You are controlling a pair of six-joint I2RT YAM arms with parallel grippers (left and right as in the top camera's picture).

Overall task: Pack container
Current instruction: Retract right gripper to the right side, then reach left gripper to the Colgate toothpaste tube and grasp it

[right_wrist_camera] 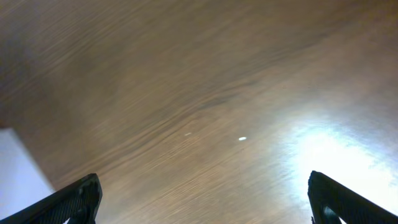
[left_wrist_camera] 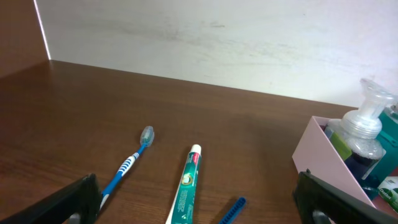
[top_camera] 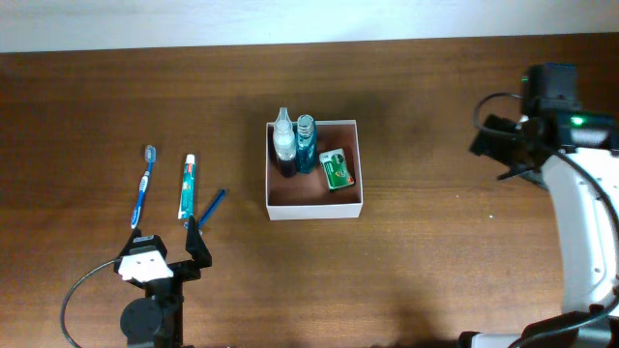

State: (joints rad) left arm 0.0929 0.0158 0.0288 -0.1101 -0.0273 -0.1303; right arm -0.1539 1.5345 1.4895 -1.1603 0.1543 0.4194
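The container (top_camera: 315, 212), a shallow white-walled box with a reddish-brown floor, sits mid-table. It holds a clear pump bottle (top_camera: 282, 145), a blue bottle (top_camera: 306, 143) and a green box (top_camera: 338, 169). A blue toothbrush (top_camera: 143, 186), a green toothpaste tube (top_camera: 187, 187) and a small blue stick (top_camera: 212, 208) lie on the table to its left. My left gripper (top_camera: 165, 239) is open and empty, just in front of these three. In the left wrist view (left_wrist_camera: 202, 205) the toothpaste (left_wrist_camera: 186, 186) lies between its fingers. My right gripper (top_camera: 495, 155) is open and empty, right of the container.
The left wrist view shows the toothbrush (left_wrist_camera: 130, 163), the blue stick (left_wrist_camera: 232, 210), the container's wall (left_wrist_camera: 326, 155) and the pump bottle (left_wrist_camera: 367, 124). The right wrist view (right_wrist_camera: 211, 205) shows bare wood and a pale surface (right_wrist_camera: 18, 168) at the left edge.
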